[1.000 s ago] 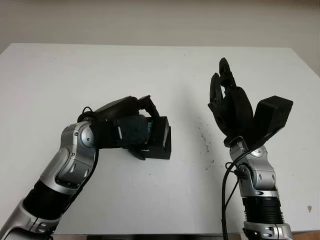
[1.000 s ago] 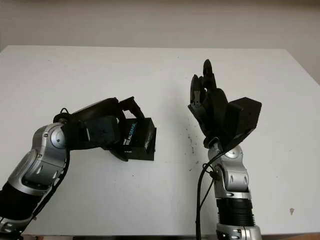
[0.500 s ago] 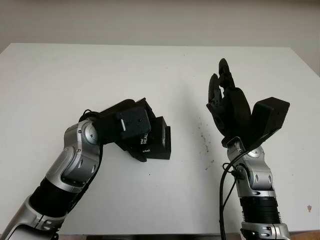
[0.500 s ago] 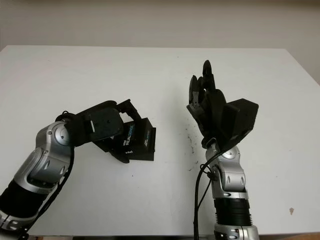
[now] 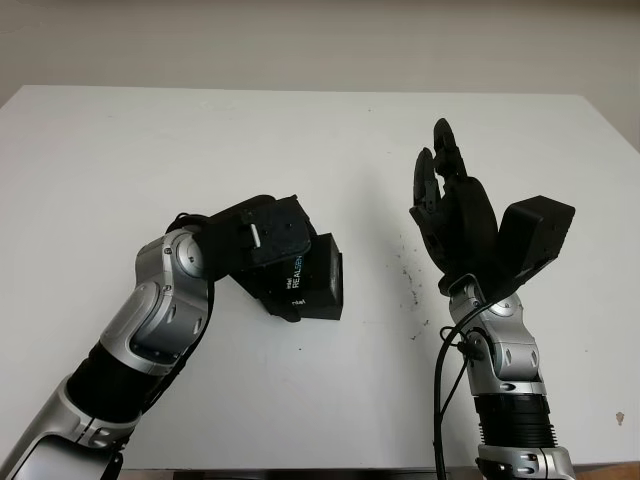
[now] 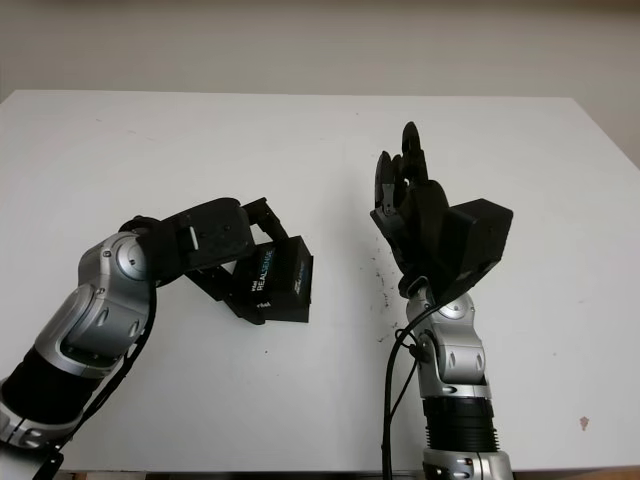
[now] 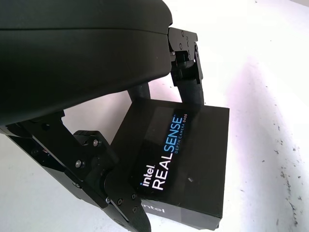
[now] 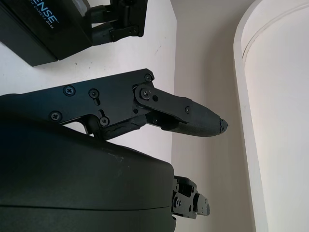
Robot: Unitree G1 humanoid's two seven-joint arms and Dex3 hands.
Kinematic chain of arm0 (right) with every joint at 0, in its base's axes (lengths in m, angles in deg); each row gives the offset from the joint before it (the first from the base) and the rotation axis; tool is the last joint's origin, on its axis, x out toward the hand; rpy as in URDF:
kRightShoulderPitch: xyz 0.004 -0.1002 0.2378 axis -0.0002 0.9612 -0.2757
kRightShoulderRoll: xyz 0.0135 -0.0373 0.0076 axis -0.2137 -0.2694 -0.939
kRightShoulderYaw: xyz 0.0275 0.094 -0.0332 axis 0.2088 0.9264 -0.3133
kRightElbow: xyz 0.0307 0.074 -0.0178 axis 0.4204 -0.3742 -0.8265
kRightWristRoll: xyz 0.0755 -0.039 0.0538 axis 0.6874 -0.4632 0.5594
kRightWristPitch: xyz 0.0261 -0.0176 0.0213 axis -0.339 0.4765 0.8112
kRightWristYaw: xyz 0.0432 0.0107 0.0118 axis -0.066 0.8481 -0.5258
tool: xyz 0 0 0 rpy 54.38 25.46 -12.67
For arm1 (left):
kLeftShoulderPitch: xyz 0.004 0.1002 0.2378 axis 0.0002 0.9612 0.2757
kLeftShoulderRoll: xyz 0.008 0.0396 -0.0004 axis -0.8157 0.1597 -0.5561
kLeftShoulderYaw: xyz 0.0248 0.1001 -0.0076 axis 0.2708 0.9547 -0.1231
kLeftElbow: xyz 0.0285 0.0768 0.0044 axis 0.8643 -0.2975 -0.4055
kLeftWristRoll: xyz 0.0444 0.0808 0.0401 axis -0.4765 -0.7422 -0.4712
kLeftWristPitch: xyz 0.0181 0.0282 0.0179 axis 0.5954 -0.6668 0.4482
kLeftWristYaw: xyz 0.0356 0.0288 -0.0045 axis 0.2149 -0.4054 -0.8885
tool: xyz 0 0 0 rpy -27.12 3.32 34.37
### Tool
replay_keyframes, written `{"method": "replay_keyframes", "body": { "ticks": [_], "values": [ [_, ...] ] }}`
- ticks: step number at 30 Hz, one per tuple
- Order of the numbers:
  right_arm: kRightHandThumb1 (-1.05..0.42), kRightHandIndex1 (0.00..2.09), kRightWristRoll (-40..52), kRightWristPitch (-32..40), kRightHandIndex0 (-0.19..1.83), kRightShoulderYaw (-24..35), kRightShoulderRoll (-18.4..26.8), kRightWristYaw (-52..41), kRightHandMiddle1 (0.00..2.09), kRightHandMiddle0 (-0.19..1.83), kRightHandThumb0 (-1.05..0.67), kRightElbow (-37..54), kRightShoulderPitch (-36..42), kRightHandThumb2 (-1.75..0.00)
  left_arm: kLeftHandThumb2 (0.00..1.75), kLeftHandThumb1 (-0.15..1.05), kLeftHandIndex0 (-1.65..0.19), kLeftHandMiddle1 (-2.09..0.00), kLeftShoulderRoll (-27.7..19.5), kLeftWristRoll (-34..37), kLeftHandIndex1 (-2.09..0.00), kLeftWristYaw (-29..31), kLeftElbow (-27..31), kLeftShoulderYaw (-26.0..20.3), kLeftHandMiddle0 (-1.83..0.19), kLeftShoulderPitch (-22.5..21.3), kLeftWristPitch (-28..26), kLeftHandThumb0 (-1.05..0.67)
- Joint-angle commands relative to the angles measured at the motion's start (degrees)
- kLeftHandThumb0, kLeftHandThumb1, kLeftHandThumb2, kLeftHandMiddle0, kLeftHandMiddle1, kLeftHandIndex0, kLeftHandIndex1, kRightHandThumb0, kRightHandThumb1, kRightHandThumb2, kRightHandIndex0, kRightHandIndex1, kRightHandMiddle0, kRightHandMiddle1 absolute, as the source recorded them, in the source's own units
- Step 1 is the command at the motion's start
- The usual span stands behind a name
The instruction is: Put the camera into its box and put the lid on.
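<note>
Left hand (image 7: 145, 159) fingers (image 7: 186, 79) curled around black rectangular Intel RealSense cardboard box (image 7: 181, 164), one on far edge, one on near corner; box flat on white table (image 5: 300, 140), centre-left. Right hand (image 5: 450, 215) open, raised above table, well apart from box.

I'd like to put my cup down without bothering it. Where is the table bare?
The far part of the table beyond both hands is bare, as is the near edge between the arms. It is crowded mid-table, where the left hand grips the black box, with the open right hand raised beside it.
</note>
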Motion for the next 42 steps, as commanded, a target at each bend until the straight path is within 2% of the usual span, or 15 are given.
{"method": "replay_keyframes", "body": {
  "ticks": [1,4,10,17,24,27,31,34,39,42],
  "values": [
    [-1.05,0.06,0.17,-0.94,-0.13,0.1,-0.18,-0.04,0.07,-0.11,-0.56,-0.33,-0.21,-0.62,0.05,0.92,-0.34,-1.74,0.73,0.25,-1.7,0.18,0.27,1.62,-0.5,-1.27,1.17,-0.15],
    [-1.05,0.06,0.07,-1.29,-0.14,-0.02,-0.18,-0.18,0.07,-0.11,-0.57,-0.51,-0.14,-0.62,0.05,0.93,-0.3,-1.78,0.45,0.08,-1.69,0.17,-0.12,2.2,-0.43,-1.8,2.26,-0.16],
    [-1.05,0.06,0.16,-2.06,-0.14,-0.09,-0.52,-0.28,0.07,-0.12,-0.57,-1.02,-0.06,-0.62,0.05,0.92,-0.33,-1.82,0.17,-0.11,-1.7,0.22,-0.68,2.45,-0.53,-1.85,3.95,-0.15],
    [-1.05,0.06,0.04,-2.08,-0.14,-0.17,-0.72,-0.01,0.07,-0.12,-0.58,-0.93,0.14,-0.6,0.05,0.92,-0.35,-1.82,-0.08,-0.79,-1.7,0.66,-1.03,3.35,-0.49,-2.11,4.54,-0.16],
    [-1.05,0.06,-0.27,-2.12,-0.13,-0.35,-0.85,0.27,0.08,-0.11,-0.59,-0.78,0.41,-0.59,0.05,0.92,-0.36,-1.77,0.14,-2.79,-1.71,2.58,-0.99,5.66,-0.49,-3.2,1.27,-0.17],
    [-1.05,0.06,-0.35,-2.32,-0.13,-0.41,-0.87,0.28,0.08,-0.12,-0.59,-0.79,0.5,-0.59,0.05,0.92,-0.35,-1.75,0.07,-3.66,-1.66,3.7,-0.96,6.96,-0.41,-3.74,0.08,-0.19],
    [-1.05,0.06,-0.38,-2.3,-0.12,-0.44,-1.08,0.57,0.08,-0.12,-0.59,-0.79,0.49,-0.57,0.05,0.93,-0.39,-1.67,0.25,-3.86,-1.59,4.92,-1.08,7.74,-0.49,-4.18,-1.17,-0.2],
    [-1.05,0.06,-0.41,-2.08,-0.13,-0.55,-1.28,0.87,0.07,-0.12,-0.59,-0.67,0.46,-0.57,0.05,0.93,-0.4,-1.63,0.43,-3.53,-1.56,5.56,-1.16,7.96,-0.48,-4.45,-2.04,-0.2],
    [-1.05,0.06,-0.31,-2.37,-0.13,-0.64,-1.7,1.17,0.07,-0.12,-0.58,-0.76,0.51,-0.57,0.05,0.91,-0.45,-1.56,1.84,-2.5,-1.54,5.74,-1.21,7.64,-0.61,-5.1,-4.52,-0.17],
    [-1.05,0.06,-0.46,-2.53,-0.13,-0.76,-1.77,1.13,0.07,-0.12,-0.58,-0.8,0.55,-0.58,0.05,0.91,-0.45,-1.58,2.14,-1.95,-1.56,5.78,-1.07,7.55,-0.55,-5.7,-5.39,-0.17]
  ]
}}
